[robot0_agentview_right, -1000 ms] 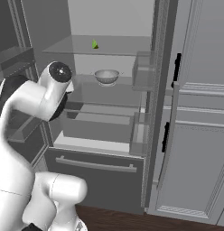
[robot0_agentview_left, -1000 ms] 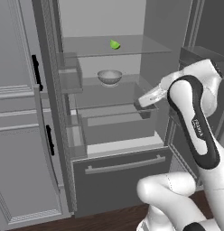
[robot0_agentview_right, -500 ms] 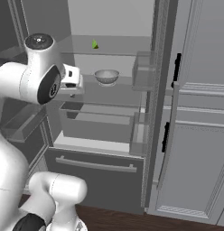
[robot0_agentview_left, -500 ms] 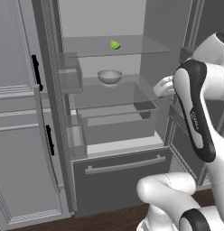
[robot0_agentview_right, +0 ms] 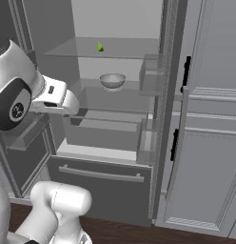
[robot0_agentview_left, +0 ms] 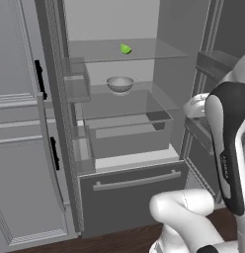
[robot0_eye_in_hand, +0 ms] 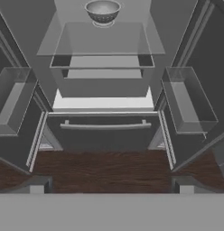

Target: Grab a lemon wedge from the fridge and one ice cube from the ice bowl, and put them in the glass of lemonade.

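The fridge point(robot0_agentview_left: 119, 197) stands open in the middle of the left base view, with cabinets point(robot0_agentview_left: 20, 148) at the frame's left. On its top shelf point(robot0_agentview_left: 144, 49) lies the lemon wedge point(robot0_agentview_left: 125, 48), upper centre. On the shelf below sits a bowl point(robot0_agentview_left: 120, 84), directly beneath the wedge. A drawer point(robot0_agentview_left: 134, 190) with a bar handle fills the fridge's bottom. Bins point(robot0_eye_in_hand: 188, 99) hang on the door at the right of the hand view.

The lemon wedge point(robot0_agentview_left: 125, 48) point(robot0_agentview_right: 100, 46) is so small that its shape is hard to make out. The top of the fridge point(robot0_agentview_left: 114, 163) point(robot0_agentview_right: 98, 171) point(robot0_eye_in_hand: 105, 131) is cut off in both base views. In the hand view, the bowl point(robot0_eye_in_hand: 103, 11) is cut by the top edge. The robot's arm hides part of the fridge's right door in the left base view.
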Tool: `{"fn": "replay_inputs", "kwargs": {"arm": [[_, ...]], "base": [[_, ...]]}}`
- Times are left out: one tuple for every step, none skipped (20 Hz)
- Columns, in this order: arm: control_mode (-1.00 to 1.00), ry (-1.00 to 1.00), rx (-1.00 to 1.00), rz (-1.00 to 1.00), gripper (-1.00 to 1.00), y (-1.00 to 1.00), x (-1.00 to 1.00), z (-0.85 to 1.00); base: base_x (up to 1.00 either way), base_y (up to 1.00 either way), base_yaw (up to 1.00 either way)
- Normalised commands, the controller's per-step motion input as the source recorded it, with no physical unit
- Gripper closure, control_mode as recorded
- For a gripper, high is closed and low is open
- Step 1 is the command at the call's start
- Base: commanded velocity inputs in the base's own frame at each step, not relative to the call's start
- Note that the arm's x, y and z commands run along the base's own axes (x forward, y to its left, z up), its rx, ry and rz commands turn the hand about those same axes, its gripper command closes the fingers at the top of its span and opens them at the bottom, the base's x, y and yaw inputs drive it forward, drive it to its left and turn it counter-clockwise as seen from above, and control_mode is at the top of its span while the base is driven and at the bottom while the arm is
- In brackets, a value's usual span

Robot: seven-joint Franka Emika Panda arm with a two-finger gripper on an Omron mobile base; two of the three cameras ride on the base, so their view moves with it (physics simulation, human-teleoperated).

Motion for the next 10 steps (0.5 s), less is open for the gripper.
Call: {"fn": "replay_inputs", "kwargs": {"arm": [[-1.0, -0.07, 0.0, -0.1, -1.0, 0.0, -0.44, 0.16], [-1.0, -0.05, 0.0, -0.08, -1.0, 0.0, -0.36, 0.11], [-1.0, -0.01, 0.0, -0.02, -1.0, 0.0, -0.26, 0.0], [-1.0, -0.06, 0.0, 0.0, -1.0, 0.0, -0.13, 0.0], [-1.0, -0.09, 0.0, 0.0, -1.0, 0.0, 0.0, 0.0], [-1.0, -0.08, 0.0, 0.0, -1.0, 0.0, 0.0, 0.0], [-1.0, 0.08, 0.0, 0.0, -1.0, 0.0, 0.27, 0.0], [-1.0, 0.0, 0.0, 0.0, -1.0, 0.0, 0.12, 0.0], [-1.0, 0.0, 0.0, 0.0, -1.0, 0.0, 0.04, 0.0], [-1.0, 0.0, 0.0, 0.0, -1.0, 0.0, 0.0, 0.0]], "base": [[0.0, 0.0, 0.0], [0.0, 0.0, 0.0], [0.0, 0.0, 0.0], [0.0, 0.0, 0.0], [0.0, 0.0, 0.0], [0.0, 0.0, 0.0], [0.0, 0.0, 0.0], [0.0, 0.0, 0.0], [0.0, 0.0, 0.0], [0.0, 0.0, 0.0]]}}
